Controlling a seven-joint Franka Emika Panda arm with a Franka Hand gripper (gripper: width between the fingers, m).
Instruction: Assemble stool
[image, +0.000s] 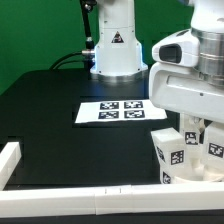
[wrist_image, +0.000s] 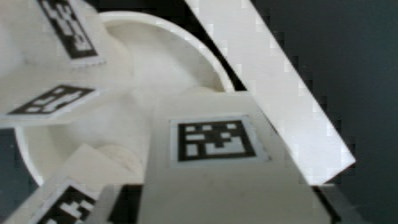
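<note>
In the wrist view a white stool leg (wrist_image: 217, 140) with a square tag runs down between my gripper's (wrist_image: 226, 205) dark fingers, which sit close against its two sides. Behind it lies the round white seat disc (wrist_image: 164, 45) with its curved rim. Two more tagged legs (wrist_image: 54, 100) stand on it, and another tagged piece (wrist_image: 63, 205) shows at the corner. In the exterior view my gripper (image: 192, 138) hangs low at the exterior view's right, over tagged white legs (image: 170, 152). The seat is mostly hidden there.
The marker board (image: 112, 110) lies mid-table. The robot base (image: 112, 50) stands at the back. White border rails run along the front (image: 90, 200) and the exterior view's left (image: 10, 160); one rail (wrist_image: 285, 90) passes close beside the seat.
</note>
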